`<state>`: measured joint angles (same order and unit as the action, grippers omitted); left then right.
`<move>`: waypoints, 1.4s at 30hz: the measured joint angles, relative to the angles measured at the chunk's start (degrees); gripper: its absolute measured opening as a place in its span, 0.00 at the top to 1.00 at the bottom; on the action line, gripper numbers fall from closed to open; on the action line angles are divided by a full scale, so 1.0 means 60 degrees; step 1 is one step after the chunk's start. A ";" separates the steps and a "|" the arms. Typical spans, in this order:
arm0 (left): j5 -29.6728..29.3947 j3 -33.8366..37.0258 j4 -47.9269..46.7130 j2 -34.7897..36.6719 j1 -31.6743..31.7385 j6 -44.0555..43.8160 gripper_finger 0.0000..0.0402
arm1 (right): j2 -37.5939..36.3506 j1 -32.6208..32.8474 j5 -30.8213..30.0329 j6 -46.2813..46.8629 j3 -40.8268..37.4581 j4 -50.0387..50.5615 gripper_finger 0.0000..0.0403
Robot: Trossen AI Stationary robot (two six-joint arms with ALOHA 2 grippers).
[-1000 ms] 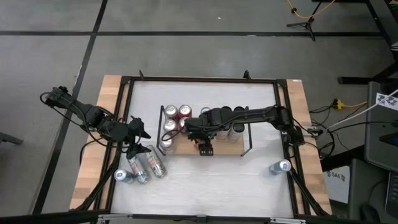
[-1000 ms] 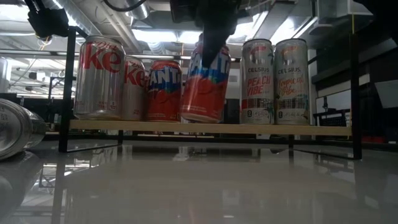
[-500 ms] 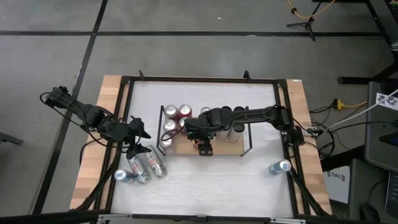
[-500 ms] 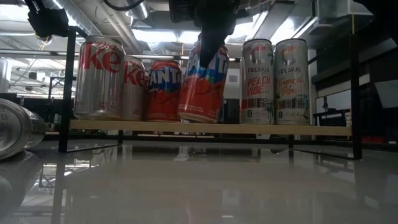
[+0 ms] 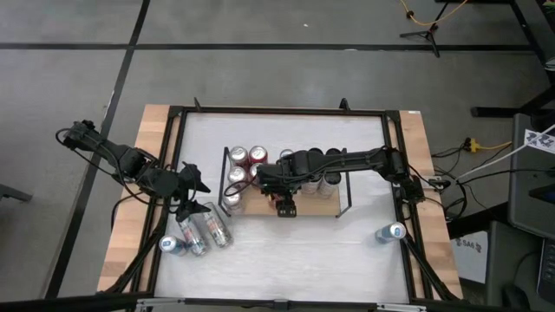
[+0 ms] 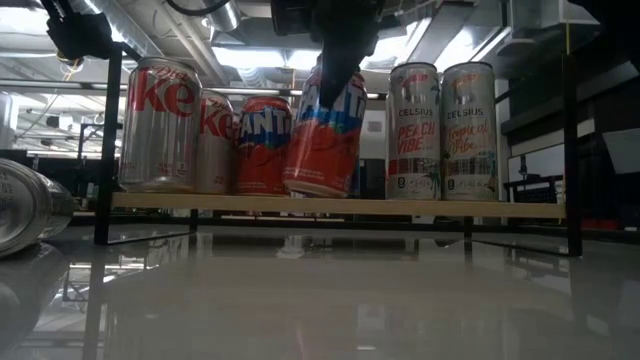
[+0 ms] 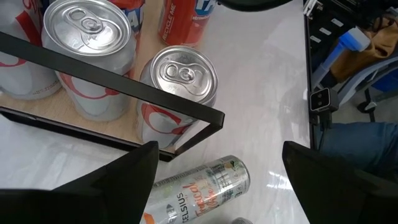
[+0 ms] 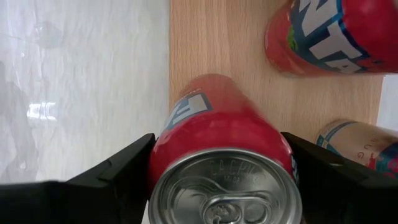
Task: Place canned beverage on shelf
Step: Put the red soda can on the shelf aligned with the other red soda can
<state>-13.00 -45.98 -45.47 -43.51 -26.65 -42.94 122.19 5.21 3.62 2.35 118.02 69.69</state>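
Note:
The shelf is a light wooden board with black end rails, standing mid-table and carrying several upright cans. My right gripper hangs over its near edge, shut on a red Fanta can that tilts at board level. Whether the can's base touches the board I cannot tell. My left gripper stays open above the table's left side, over a lying Celsius can and touching nothing. My right gripper pinches the red can's upper wall, just below the top rim, between its two fingers, one on each side. The fingers come from above, pointing steeply down. The can hangs tilted, its base end toward the table's left, above the board's near strip.
Coke cans stand at the shelf's left end, another Fanta behind, and Celsius cans to the right. Loose cans lie near the front left, and one stands at the front right. The left rail is close to my left gripper.
The held red can has stayed in place with my right gripper's fingers, staying tilted at board level. My left gripper has kept still.

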 joint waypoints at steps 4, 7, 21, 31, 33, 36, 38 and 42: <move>-0.0003 0.0000 0.0003 0.0000 0.0001 0.0003 0.16 | 0.0000 0.0000 0.0000 -0.0002 -0.0002 -0.0162 0.24; 0.0000 0.0000 0.0003 0.0000 0.0003 0.0003 0.16 | 0.0000 0.0000 0.0000 0.0036 -0.0004 -0.0204 0.24; 0.0000 0.0000 0.0003 0.0000 0.0000 0.0003 0.16 | -0.0015 0.0000 0.0004 0.0171 0.0000 -0.0204 0.08; 0.0000 0.0000 0.0003 0.0000 0.0000 0.0003 0.16 | -0.0015 0.0000 0.0004 0.0168 0.0027 -0.0384 0.06; 0.0000 0.0000 0.0003 0.0002 0.0003 0.0003 0.16 | -0.0015 0.0000 0.0004 0.0168 0.0140 -0.0353 0.06; 0.0000 0.0000 0.0003 0.0000 0.0000 0.0006 0.16 | -0.0015 0.0003 0.0004 0.0168 0.0452 -0.0340 0.06; 0.0000 0.0000 0.0003 0.0000 0.0003 0.0003 0.16 | -0.0015 0.0009 0.0004 0.0168 0.0763 -0.0179 0.05; 0.0000 0.0000 0.0003 0.0000 0.0001 0.0003 0.16 | -0.0015 0.0047 0.0004 0.0131 0.1562 0.0547 0.05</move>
<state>-12.99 -45.98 -45.45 -43.51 -26.65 -42.92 122.10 5.49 3.64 3.14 127.39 72.97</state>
